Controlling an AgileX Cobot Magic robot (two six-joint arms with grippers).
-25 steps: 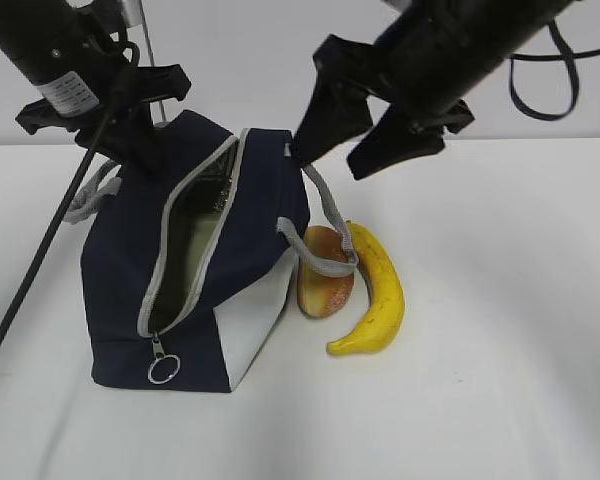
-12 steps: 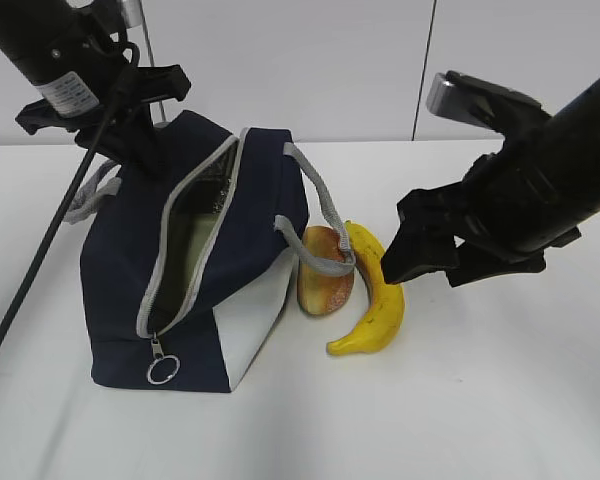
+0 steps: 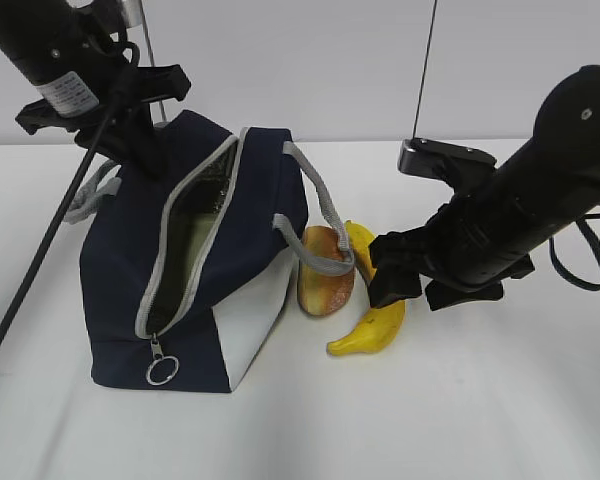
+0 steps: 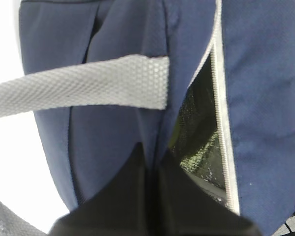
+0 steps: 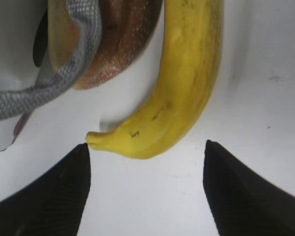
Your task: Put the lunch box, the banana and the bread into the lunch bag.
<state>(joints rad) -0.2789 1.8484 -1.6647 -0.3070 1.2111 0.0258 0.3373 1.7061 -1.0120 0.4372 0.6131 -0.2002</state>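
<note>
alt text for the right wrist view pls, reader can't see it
The right pincer, open, hangs over the stem end of a yellow banana lying on a white table, one finger on each side. Left of the banana sits a brown bun crossed by the bag's grey handle.

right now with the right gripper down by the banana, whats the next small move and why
Probably lower the right gripper a little further and close on the banana. Its fingers are open, straddling the banana's lower end without touching it. The banana lies on the table beside the bread, and the lunch bag stands unzipped, with the left gripper shut on its fabric.
</note>
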